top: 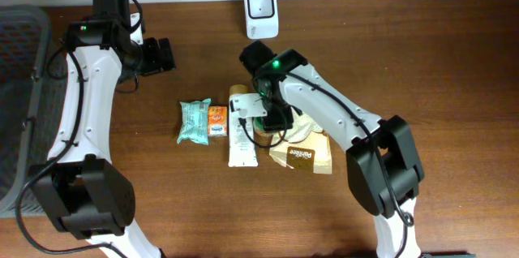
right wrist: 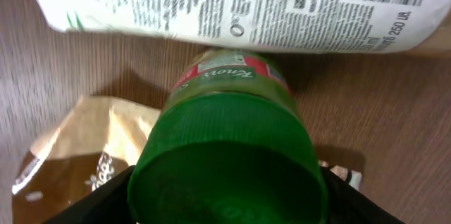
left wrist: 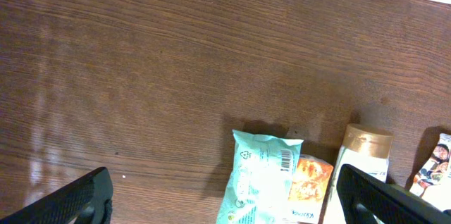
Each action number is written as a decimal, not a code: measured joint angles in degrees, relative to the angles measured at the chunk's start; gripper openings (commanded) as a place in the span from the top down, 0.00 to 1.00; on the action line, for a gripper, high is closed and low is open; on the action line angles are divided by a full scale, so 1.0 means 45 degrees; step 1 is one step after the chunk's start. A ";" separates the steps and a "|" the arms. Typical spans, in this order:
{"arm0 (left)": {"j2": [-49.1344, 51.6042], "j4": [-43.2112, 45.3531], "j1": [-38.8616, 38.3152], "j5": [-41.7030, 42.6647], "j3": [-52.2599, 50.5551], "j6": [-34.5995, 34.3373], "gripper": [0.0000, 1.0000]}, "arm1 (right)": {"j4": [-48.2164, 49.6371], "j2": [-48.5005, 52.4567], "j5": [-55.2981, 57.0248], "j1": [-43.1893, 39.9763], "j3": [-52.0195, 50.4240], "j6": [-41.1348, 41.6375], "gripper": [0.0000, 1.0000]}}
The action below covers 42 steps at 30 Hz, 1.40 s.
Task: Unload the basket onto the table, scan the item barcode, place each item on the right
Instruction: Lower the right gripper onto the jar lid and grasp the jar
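Note:
A jar with a green lid (right wrist: pixel 225 153) and a red-and-green label stands upright on the table, and my right gripper (right wrist: pixel 225 196) is opening around the lid, one black finger at each side. In the overhead view the right gripper (top: pixel 272 116) covers the jar, beside a white tube (top: pixel 241 132). The tube (right wrist: pixel 232 5) lies just left of the jar with its barcode facing up. The white scanner (top: pixel 261 12) stands at the table's far edge. My left gripper (top: pixel 162 55) hangs wide open and holds nothing, above bare wood to the left of the items.
A teal packet (top: pixel 194 121) and a small orange packet (top: pixel 216 120) lie left of the tube. A brown paper bag (top: pixel 304 154) lies right of the jar. A grey basket (top: pixel 16 63) stands at the left table edge.

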 measured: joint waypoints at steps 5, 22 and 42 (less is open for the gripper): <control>0.0000 0.0005 0.0000 0.0000 0.0000 0.0000 0.01 | -0.0136 0.0000 -0.0029 -0.0233 0.0000 -0.1719 0.33; 0.0000 0.0005 0.0000 0.0000 0.0000 0.0000 0.01 | -0.1715 0.0068 -0.1792 -0.0233 0.2307 0.0763 0.02; 0.0000 0.0000 0.0000 0.0000 0.0000 0.0000 0.01 | -0.0631 0.0121 -0.0661 -0.0233 0.1248 2.0968 0.02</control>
